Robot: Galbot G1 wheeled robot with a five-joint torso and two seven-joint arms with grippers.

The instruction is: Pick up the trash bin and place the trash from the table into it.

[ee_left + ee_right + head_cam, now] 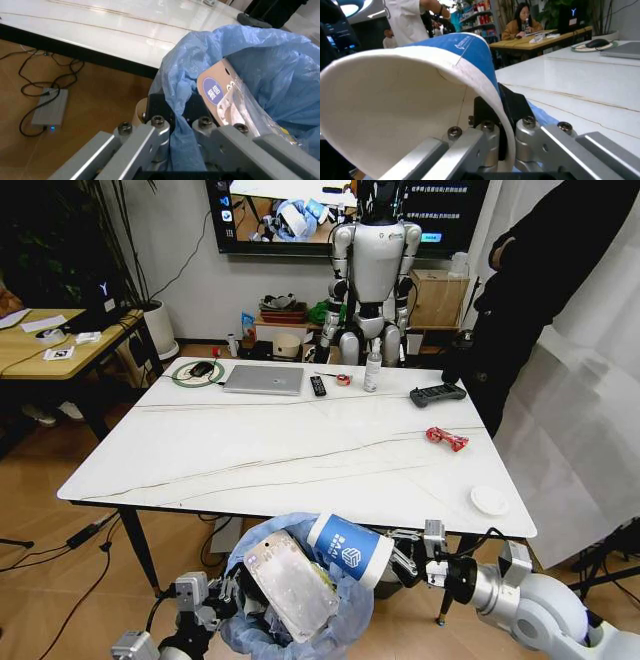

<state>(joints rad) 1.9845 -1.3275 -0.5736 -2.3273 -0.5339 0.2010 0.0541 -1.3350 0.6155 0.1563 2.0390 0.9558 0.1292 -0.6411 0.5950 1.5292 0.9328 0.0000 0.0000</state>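
Even indoor light is falling from above, and the table (300, 450) top is glaring softly. In the wrist views, the paper cup (410, 93) and gripper parts are blurring up close.

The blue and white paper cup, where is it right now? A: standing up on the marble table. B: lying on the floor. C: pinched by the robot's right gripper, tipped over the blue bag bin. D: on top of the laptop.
C: the right gripper clamps the paper cup by its rim, tilted above the trash bin that the left gripper holds at the table edge.
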